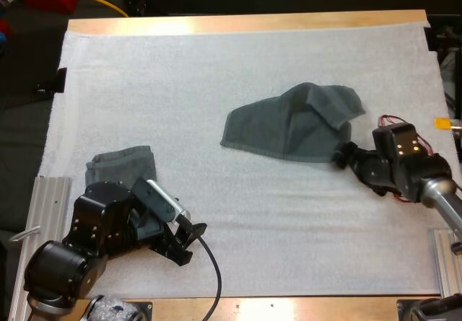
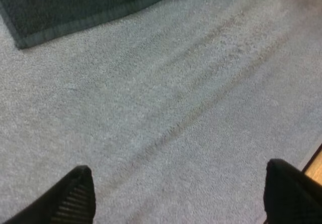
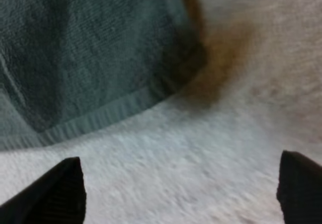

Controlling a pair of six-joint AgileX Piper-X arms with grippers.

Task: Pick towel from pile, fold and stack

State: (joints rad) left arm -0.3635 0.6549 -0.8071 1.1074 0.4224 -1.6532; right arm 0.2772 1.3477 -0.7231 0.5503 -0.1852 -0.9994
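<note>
**Q:** End effectors, state?

**Op:** My right gripper (image 1: 339, 155) is low near the mat's right edge. Its fingers (image 3: 60, 194) are spread wide with nothing between them. The hem of the rumpled towel (image 1: 296, 122) lies just ahead of the tips. My left gripper (image 1: 185, 243) is likewise wide and empty, over bare white mat (image 1: 216, 61) close to the near edge.

**Q:** Where is the work piece?

**Op:** The rumpled towel sits right of the mat's centre. It lies mostly flat, with its far right corner flopped back over itself. It is not lifted, and I cannot see any contact with it. A folded towel (image 1: 123, 164) lies toward the mat's near left corner, partly hidden under my left arm.

**Q:** Why laid out that way?

**Op:** This is my reading only. The folded one is parked at the left so the middle stays free for folding, and I take it as the base of the stack. The right gripper faces the towel's near right corner because a hem there is thin and two fingers can pinch it. The left one waits well apart from the cloth. In its wrist view a hemmed dark corner shows far ahead, probably the same towel's near left corner, so both near corners could be taken together.

**Q:** Step, and the risk?

**Op:** Approach to grasp, with the fold not begun. The risks are catching mat pile along with the hem, or grabbing a double layer where the cloth is doubled over.
</note>
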